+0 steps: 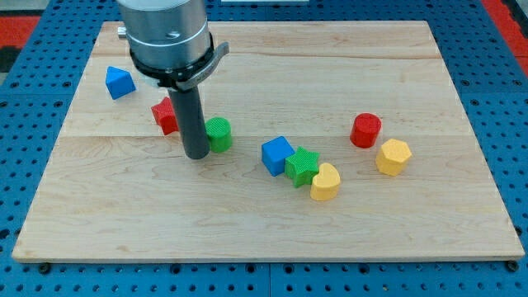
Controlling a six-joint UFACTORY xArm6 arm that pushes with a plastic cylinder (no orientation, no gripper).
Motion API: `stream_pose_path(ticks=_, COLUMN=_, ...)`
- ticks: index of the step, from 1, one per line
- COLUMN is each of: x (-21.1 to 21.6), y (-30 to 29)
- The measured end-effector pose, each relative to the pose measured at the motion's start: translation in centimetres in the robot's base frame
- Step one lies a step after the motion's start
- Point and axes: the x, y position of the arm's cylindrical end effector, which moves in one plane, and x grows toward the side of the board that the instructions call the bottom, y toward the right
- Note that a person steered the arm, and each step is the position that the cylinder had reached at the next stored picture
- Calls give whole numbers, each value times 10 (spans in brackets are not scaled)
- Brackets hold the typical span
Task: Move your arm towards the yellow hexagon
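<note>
1. Yellow hexagon (pixel 393 157) sits toward the view's right on the wooden board (pixel 272 223), just below and right of the red cylinder (pixel 365 130), close beside it but apart.
2. Leftward from there, a tight cluster: the yellow heart (pixel 325 182) touches the green star (pixel 302 166), which presses against the blue cube (pixel 277 155).
3. Farther left, the green cylinder (pixel 219 134) stands right beside my tip (pixel 196 155), on the tip's right in the view.
4. My tip rests on the board, well apart from the yellow hexagon, with the cluster between them.
5. No fingers here to be apart or together: the arm ends in a plain dark rod.
6. A red block (pixel 166 115) peeks out behind the rod on its left in the view, shape unclear.
7. A blue block (pixel 120 82) lies near the view's top left.
</note>
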Motion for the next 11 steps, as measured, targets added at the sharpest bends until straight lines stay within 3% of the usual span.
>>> stream_pose_path(ticks=1, x=8, y=-78)
stream_pose_path(ticks=2, x=-15, y=-160)
stream_pose_path(ticks=3, x=-65, y=-204)
stream_pose_path(ticks=5, x=-200, y=-185)
stream_pose_path(ticks=7, x=-199, y=41)
stream_pose_path(ticks=8, x=-173, y=148)
stream_pose_path(ticks=9, x=-125, y=243)
stream_pose_path(ticks=11, x=32, y=297)
